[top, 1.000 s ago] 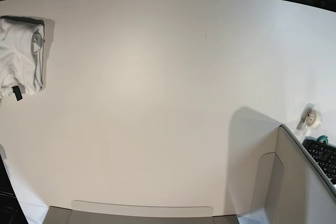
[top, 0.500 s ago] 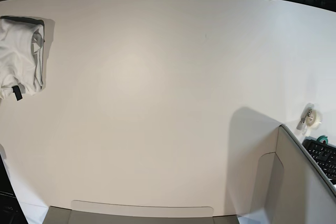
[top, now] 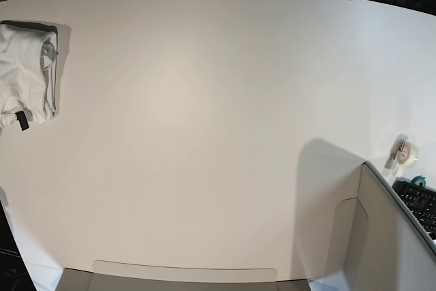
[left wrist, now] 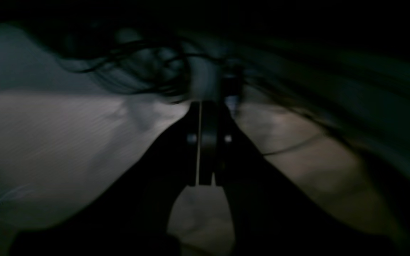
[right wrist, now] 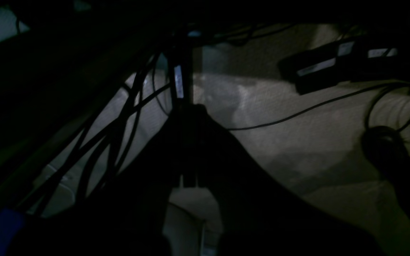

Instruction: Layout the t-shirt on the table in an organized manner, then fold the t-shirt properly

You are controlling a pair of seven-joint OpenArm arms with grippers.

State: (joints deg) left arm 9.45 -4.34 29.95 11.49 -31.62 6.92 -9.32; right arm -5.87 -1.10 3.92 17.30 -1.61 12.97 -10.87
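Base view: the white table [top: 204,134] fills the field, and the t-shirt [top: 26,73] lies bunched and folded over on itself at the far left edge, a dark label showing at its near corner. At the near right stands a grey panel [top: 381,236], with a tape roll [top: 403,152] and a black keyboard [top: 419,202] just beyond it. Left wrist view: the left gripper [left wrist: 205,142] appears dark and blurred, its jaws pressed together on nothing, over a dim, indistinct surface. Right wrist view: the right gripper [right wrist: 189,149] is likewise closed and empty, hanging over a carpeted floor [right wrist: 279,106] strewn with black cables [right wrist: 297,113].
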